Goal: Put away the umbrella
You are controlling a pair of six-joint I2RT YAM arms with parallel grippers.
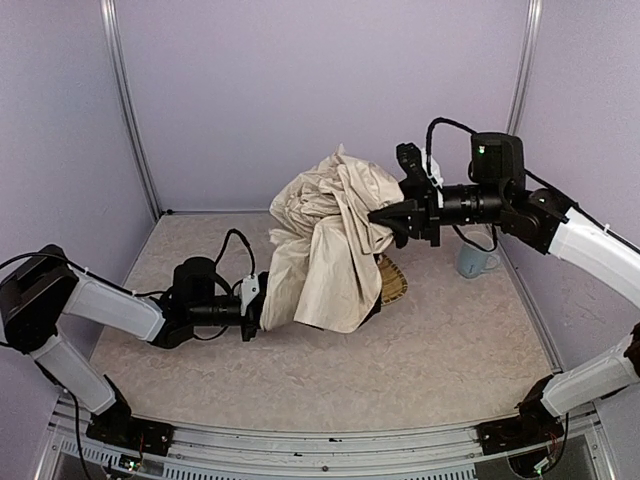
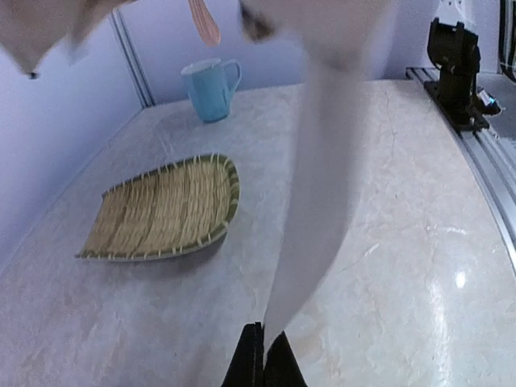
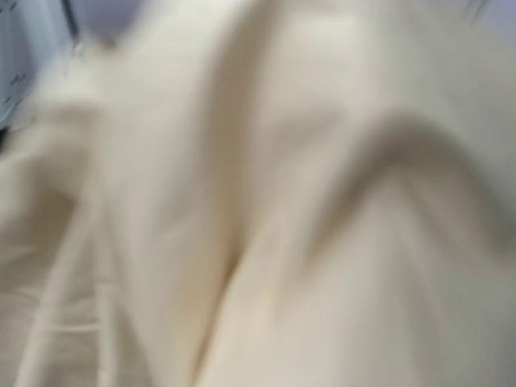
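Note:
The cream-beige umbrella (image 1: pixel 325 235) hangs bunched above the middle of the table. My left gripper (image 1: pixel 262 305) is low at its lower left edge. In the left wrist view this gripper (image 2: pixel 270 343) is shut on a strip of the umbrella's fabric (image 2: pixel 322 177). The tan strap (image 2: pixel 204 20) dangles at the top of that view. My right gripper (image 1: pixel 385 214) is at the umbrella's right side, its tips still partly open, closing on the fabric and holding it up. The right wrist view shows only blurred cream fabric (image 3: pixel 258 210); the fingers are hidden. The shaft and ribs are hidden.
A woven straw basket tray (image 1: pixel 392 280) lies under the umbrella's right side and also shows in the left wrist view (image 2: pixel 165 210). A blue mug (image 1: pixel 475 260) stands by the right wall and shows in the left wrist view (image 2: pixel 211 87). The right arm's base (image 2: pixel 455 64) is at the table's near edge.

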